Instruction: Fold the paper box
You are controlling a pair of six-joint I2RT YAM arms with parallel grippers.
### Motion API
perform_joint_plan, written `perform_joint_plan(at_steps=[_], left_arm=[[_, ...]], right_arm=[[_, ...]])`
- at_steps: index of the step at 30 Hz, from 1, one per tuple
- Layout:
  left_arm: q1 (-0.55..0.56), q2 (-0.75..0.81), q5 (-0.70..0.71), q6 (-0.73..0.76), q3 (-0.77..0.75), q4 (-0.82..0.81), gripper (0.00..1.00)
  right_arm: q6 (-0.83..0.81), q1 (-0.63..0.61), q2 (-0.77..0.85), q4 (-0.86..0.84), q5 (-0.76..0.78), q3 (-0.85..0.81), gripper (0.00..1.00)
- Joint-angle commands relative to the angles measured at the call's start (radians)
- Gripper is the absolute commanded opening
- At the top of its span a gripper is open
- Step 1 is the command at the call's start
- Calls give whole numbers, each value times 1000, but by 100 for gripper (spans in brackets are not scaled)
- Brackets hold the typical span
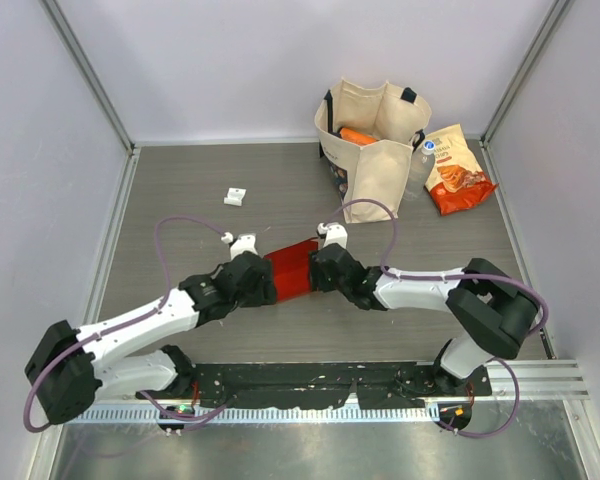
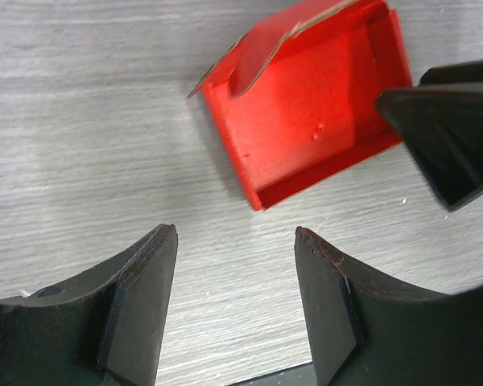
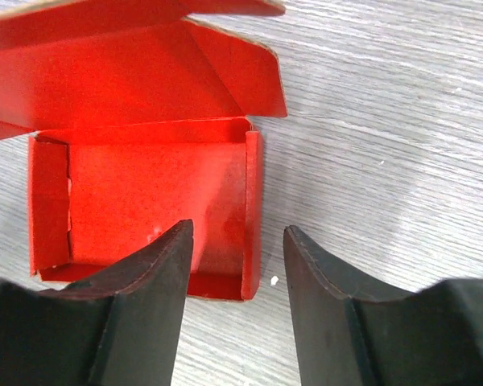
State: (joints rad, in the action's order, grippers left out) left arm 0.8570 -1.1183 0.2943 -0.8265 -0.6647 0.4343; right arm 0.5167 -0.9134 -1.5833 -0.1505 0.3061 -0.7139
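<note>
The red paper box [image 1: 292, 268] sits on the bench [image 1: 180, 200], right between the two hands. It is an open tray with its walls up and its lid flap [image 3: 129, 72] not yet shut, so the fold looks partly done.

The right hand [image 3: 237, 227] is the nearer one. Its two fingers are spread apart, and one low wall [image 3: 253, 201] of the box runs into the gap between them. I cannot tell for sure if a finger touches that wall, but nothing is pinched. The tray lies just ahead of this hand and a bit to its left. The tray's long side runs across in front of it. The lid flap lies past the tray, on the far side.

The left hand [image 2: 235, 233] is spread apart too, with only bare bench between its fingers. The box lies ahead of it and off to its right, close by but not touching.

I think the lid has to swing over toward the front to shut. So neither hand is on the better side to push it.

There is bare bench all round the box. The tote bag [image 1: 375, 150] and the snack bag [image 1: 458, 172] stand at the back, well apart from it. A small white piece [image 1: 235, 196] lies off to the back left, also apart
</note>
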Motion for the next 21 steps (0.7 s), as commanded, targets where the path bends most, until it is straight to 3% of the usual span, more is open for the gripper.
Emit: perform_joint_plan(at_steps=[1, 6, 9, 14, 18, 21], left_arm=[[-4, 123, 11, 7, 53, -58, 64], [-12, 256, 100, 52, 71, -51, 67], [-26, 304, 143, 108, 73, -57, 70], [-104, 247, 94, 226, 54, -112, 70], [-156, 166, -45, 306, 45, -218, 69], [-171, 100, -58, 334, 21, -239, 69]], right_arm=[[-37, -4, 86, 23, 8, -36, 56], [-76, 22, 180, 65, -25, -41, 60], [-154, 77, 230, 69, -155, -35, 61], [-240, 306, 252, 72, -479, -58, 60], [-394, 344, 206, 87, -662, -113, 56], [-422, 392, 164, 13, -764, -111, 51]])
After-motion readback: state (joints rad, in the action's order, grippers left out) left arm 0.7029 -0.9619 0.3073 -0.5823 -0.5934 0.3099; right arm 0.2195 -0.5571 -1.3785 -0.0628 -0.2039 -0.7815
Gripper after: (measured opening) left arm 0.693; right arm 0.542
